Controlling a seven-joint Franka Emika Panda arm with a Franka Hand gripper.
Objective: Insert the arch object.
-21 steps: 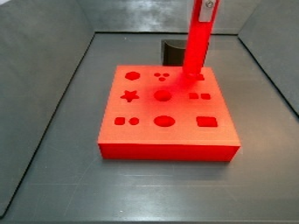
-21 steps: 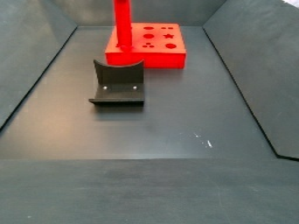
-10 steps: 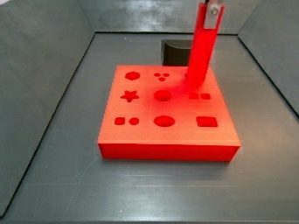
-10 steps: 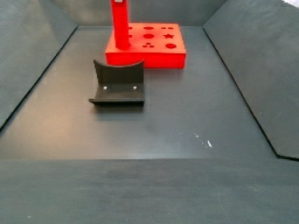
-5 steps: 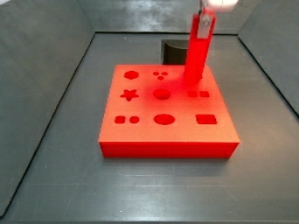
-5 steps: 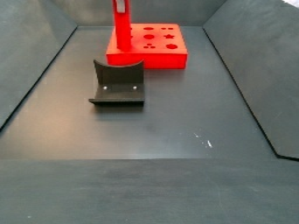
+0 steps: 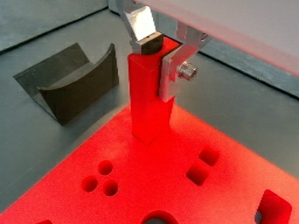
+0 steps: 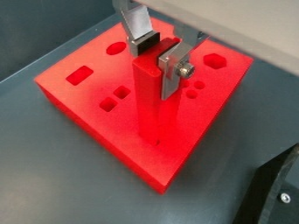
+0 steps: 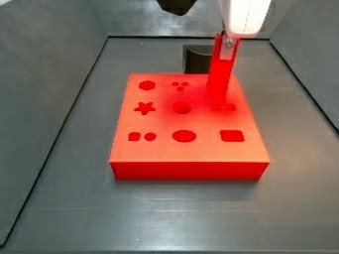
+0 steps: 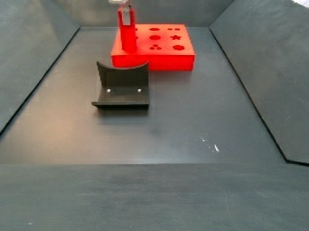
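The arch object, a long bright-red bar, stands upright with its lower end in a hole of the flat red board [image 9: 185, 167]. It shows in both side views [image 9: 221, 74] [image 10: 122, 34] and both wrist views [image 7: 149, 101] [image 8: 149, 109]. My gripper [image 7: 156, 68] [image 8: 158, 66] is shut on the bar's top end, one silver finger [image 7: 172, 74] flat against its side and the dark pad of the other at its top edge. In a side view the gripper [image 9: 239, 30] is a washed-out pale shape above the bar.
The fixture [image 10: 121, 86] [image 7: 76, 83], dark with a curved notch, stands on the grey floor beside the board. The board [image 10: 169, 61] has several shaped holes. Sloping grey walls [image 9: 59, 89] close in the floor on the sides.
The gripper and the bar have moved straight down; less of the bar stands above the board than before. The board has shifted slightly and the fixture has not moved.
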